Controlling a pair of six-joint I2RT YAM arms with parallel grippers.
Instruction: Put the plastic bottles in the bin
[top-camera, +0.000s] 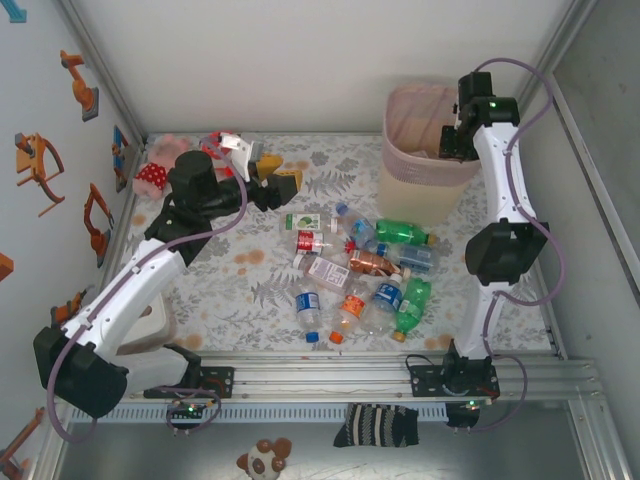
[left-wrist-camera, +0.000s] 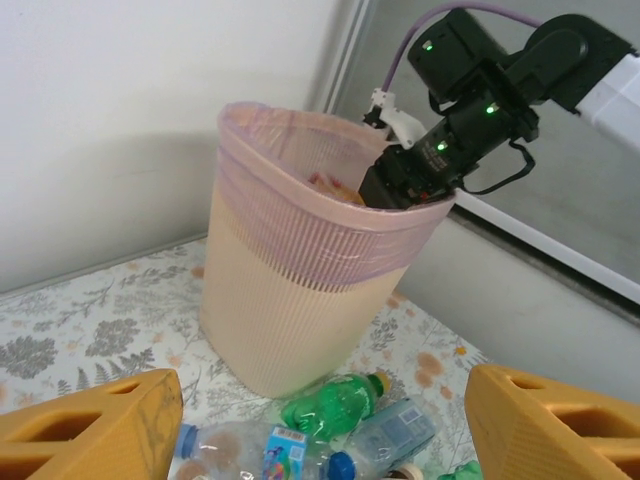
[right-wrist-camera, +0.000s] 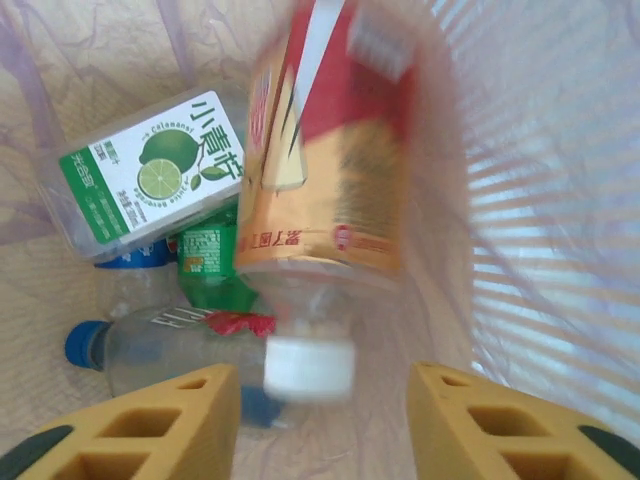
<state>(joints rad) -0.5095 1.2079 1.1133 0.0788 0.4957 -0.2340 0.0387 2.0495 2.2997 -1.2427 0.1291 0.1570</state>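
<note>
The bin (top-camera: 420, 190), pink above and cream below, stands at the back right. My right gripper (top-camera: 450, 140) hangs inside its rim. In the right wrist view that gripper (right-wrist-camera: 325, 410) is open, and a blurred bottle (right-wrist-camera: 330, 150) with a red and gold label and white cap hangs free between its fingers, touching neither. Below it lie a lime-labelled bottle (right-wrist-camera: 150, 180) and a clear blue-capped one (right-wrist-camera: 160, 345). Several plastic bottles (top-camera: 360, 275) are scattered mid-table. My left gripper (top-camera: 278, 170) is open above the back left, facing the bin (left-wrist-camera: 290, 300) and a green bottle (left-wrist-camera: 335, 405).
Pink and red plush toys (top-camera: 160, 175) sit in the back left corner. A white object (top-camera: 150, 325) lies under the left arm. A striped sock (top-camera: 375, 425) lies below the front rail. Walls close in the table on the left, back and right.
</note>
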